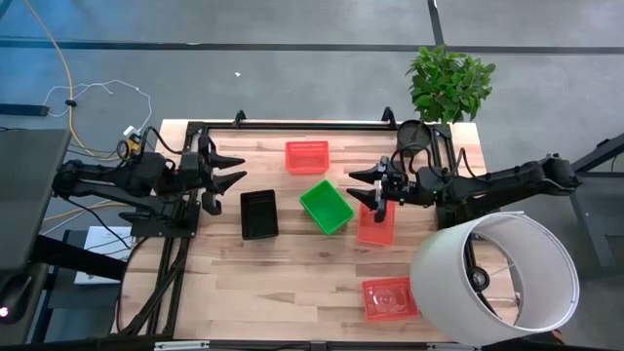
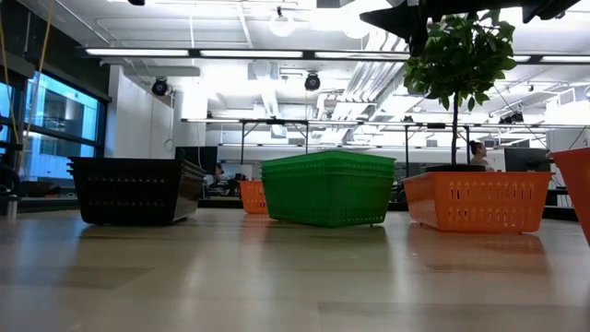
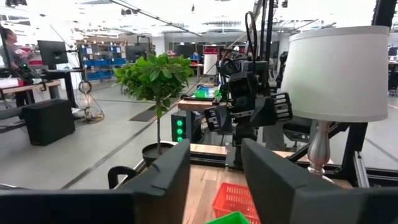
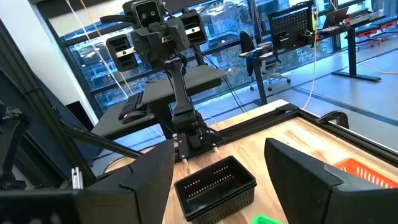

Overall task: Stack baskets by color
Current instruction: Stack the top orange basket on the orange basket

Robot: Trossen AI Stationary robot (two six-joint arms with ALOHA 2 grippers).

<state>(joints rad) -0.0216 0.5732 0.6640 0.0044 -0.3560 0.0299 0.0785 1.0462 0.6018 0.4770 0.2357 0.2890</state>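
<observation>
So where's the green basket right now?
From above, the green basket sits mid-table, tilted, between the black basket on its left and a red basket on its right.

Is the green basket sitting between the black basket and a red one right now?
Yes. In the high view the green basket lies between the black basket and a red basket, whose edge it nearly meets.

— How is the light?

— Bright and even from above. Ceiling strip lights [image 2: 138, 53] burn out to white in the low view, and the table [image 2: 277, 277] carries a soft sheen under faint shadows.

— Any blur?

— The near tabletop looks soft. In the left wrist view the lampshade [image 3: 339, 71] glows almost overexposed, and the far room is perhaps slightly hazy.
</observation>
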